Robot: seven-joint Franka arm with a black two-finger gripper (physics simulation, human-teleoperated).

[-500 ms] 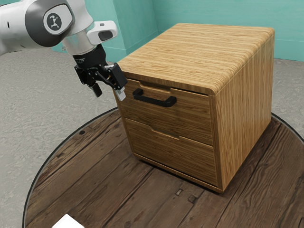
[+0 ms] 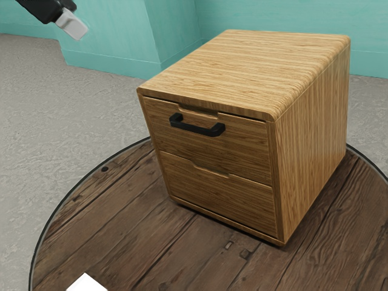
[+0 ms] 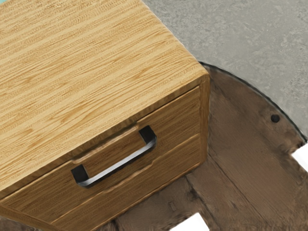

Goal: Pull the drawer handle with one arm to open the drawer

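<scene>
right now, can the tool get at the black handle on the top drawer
Probably yes: nothing stands in front of the handle, but the tool hangs far up and away from it.

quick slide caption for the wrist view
Wrist camera above a wooden two-drawer cabinet, its black top-drawer handle ungrasped, on a dark plank platform.

You have a round, dark plank counter [image 2: 121, 242] across the lower frame, grey speckled floor [image 2: 54, 121] at the left, a teal wall [image 2: 121, 30] along the top, and a small white object [image 2: 85, 284] at the bottom-left edge.
</scene>
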